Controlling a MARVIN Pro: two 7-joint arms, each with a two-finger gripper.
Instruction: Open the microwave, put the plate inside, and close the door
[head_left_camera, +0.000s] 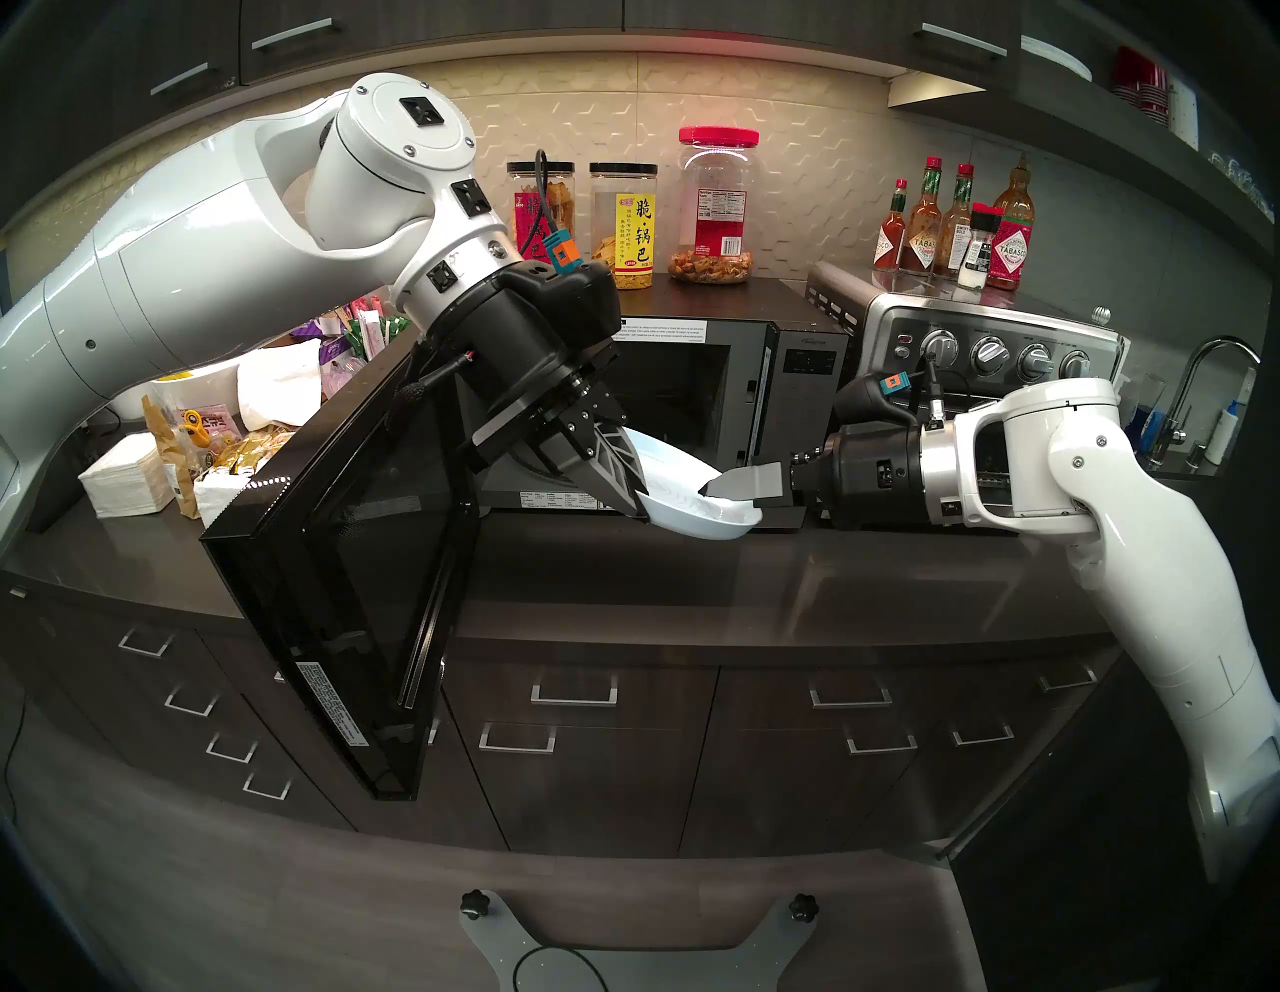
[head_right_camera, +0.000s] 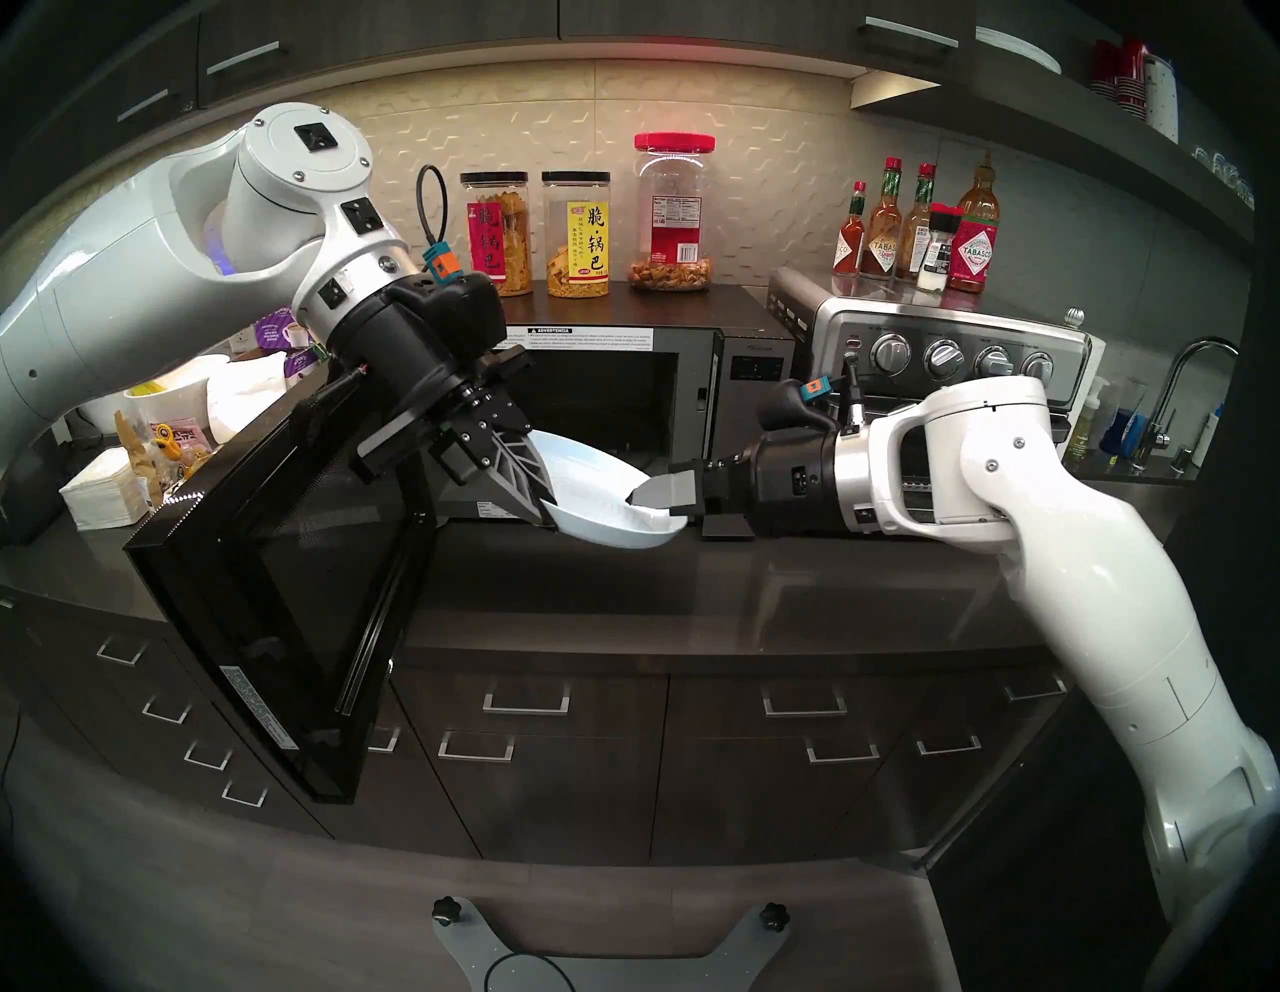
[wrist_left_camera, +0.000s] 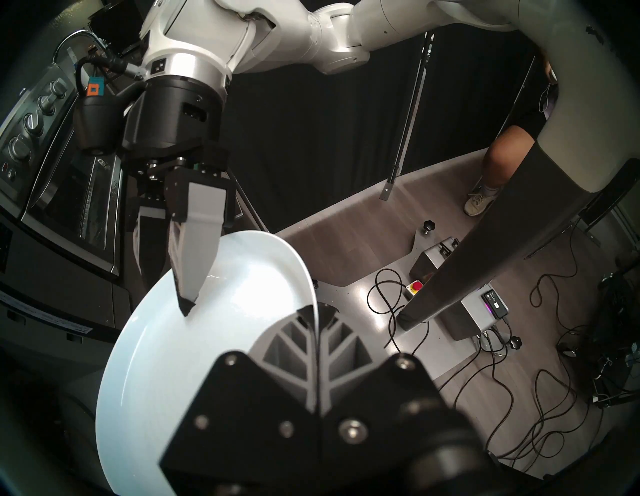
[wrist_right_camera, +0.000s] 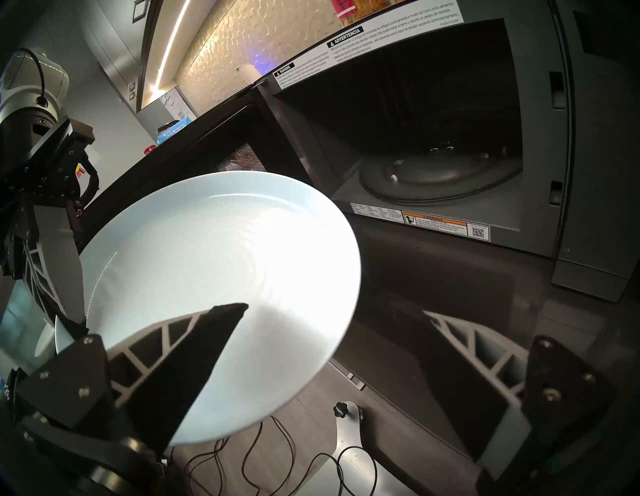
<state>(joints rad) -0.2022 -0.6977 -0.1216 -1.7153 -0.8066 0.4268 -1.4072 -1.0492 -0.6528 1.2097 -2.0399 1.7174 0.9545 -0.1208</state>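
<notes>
Microwave (head_left_camera: 699, 388) door (head_left_camera: 360, 547) swung wide at 9 o'clock; plate (head_left_camera: 692, 512) hangs tilted before the cavity. Left gripper (wrist_left_camera: 317, 311) pinches its rim; right gripper (wrist_right_camera: 332, 311) straddles the 3 o'clock rim, jaws apart. Likely rigid, glazed, slippery, breakable: grip rim only.

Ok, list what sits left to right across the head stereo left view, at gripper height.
Open door → left gripper → plate → right gripper → toaster oven → faucet.
</notes>
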